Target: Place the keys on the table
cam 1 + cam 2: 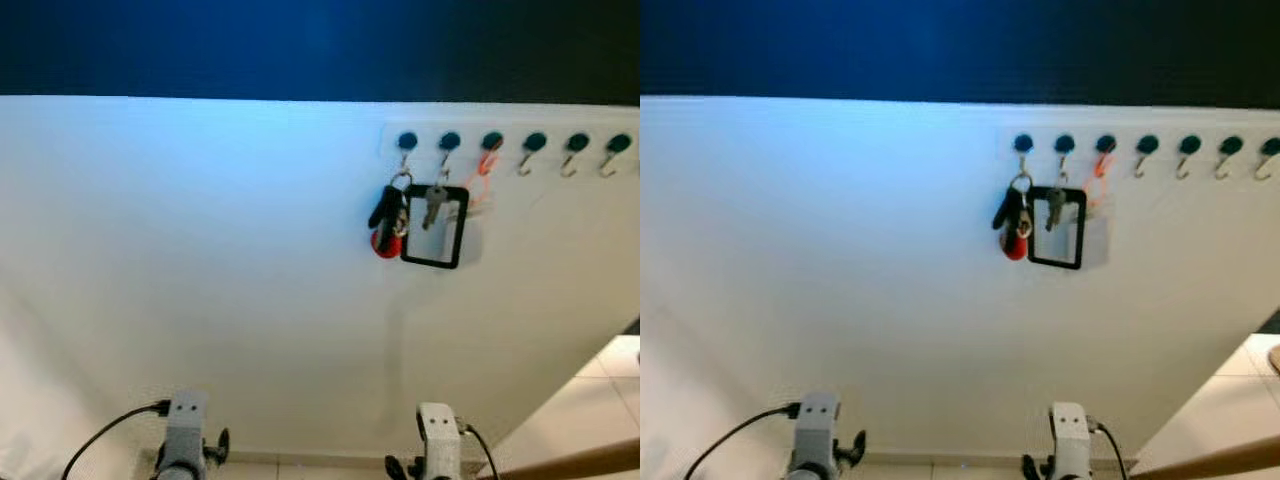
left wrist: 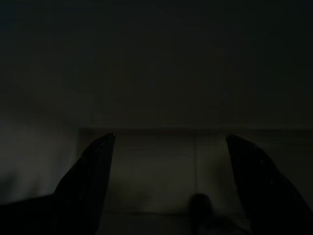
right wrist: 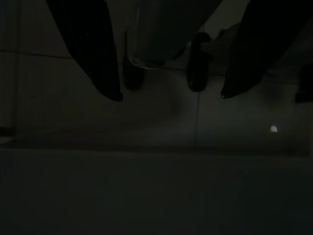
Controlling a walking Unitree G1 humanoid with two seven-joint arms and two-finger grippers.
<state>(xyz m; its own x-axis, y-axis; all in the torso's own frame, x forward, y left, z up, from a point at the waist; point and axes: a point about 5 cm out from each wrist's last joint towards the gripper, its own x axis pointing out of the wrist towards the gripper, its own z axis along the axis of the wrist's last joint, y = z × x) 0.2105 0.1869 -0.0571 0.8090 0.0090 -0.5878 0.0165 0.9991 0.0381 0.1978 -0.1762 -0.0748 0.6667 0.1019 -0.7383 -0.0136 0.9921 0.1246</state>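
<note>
Overhead, keys (image 1: 395,215) hang, well above both pincers.

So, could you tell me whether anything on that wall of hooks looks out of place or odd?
Nothing looks damaged or askew. The keys and a black frame tag crowd the leftmost hooks, an orange loop hangs beside them, and the other hooks are bare.

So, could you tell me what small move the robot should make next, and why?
Probably raise the right tool toward the keys hanging on the leftmost hook. Both arms hang low by the floor, the left tool too, fingers apart, and the keys remain on the wall rack.
</note>
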